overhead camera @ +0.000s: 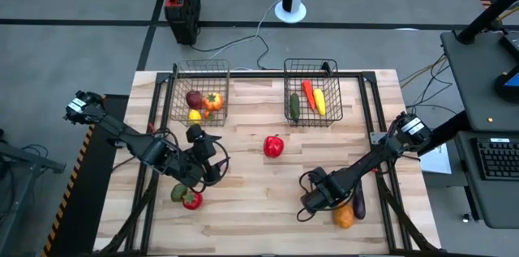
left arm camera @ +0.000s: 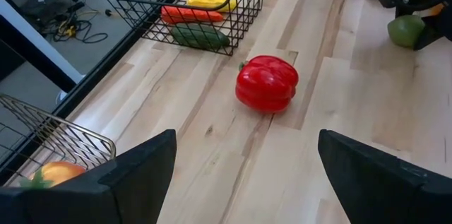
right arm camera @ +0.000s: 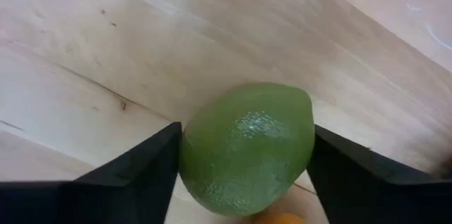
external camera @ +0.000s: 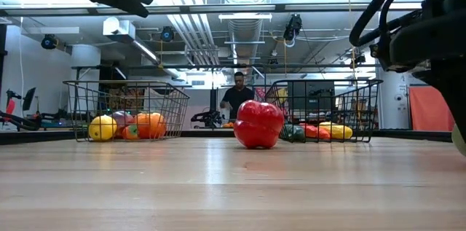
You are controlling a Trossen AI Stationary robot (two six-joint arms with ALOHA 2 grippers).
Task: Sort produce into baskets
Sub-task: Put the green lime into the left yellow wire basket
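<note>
While the right gripper (right arm camera: pixel 244 181) brackets the green lime (right arm camera: pixel 247 146), fingers (right arm camera: pixel 134 174) touching both flanks, it should squeeze squarely before lifting. The left gripper (left arm camera: pixel 244 174) hovers with fingers spread, a red pepper (left arm camera: pixel 267 83) ahead. Beyond, the right basket (overhead camera: pixel 312 69) holds cucumber, carrot and corn; the left basket (overhead camera: pixel 199 70) holds red, orange and yellow pieces.

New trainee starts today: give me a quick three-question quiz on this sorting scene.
1. True or false: the shiny red toy bell pepper lies inside a dark wire-mesh basket.
2. What sits between the right hand's fingers? A) round green toy lime B) purple eggplant C) yellow corn
3. Fill in: the left hand's fingers stand ____.

Key: 1 false, it is on the wooden table; 2 A; 3 open.
</note>
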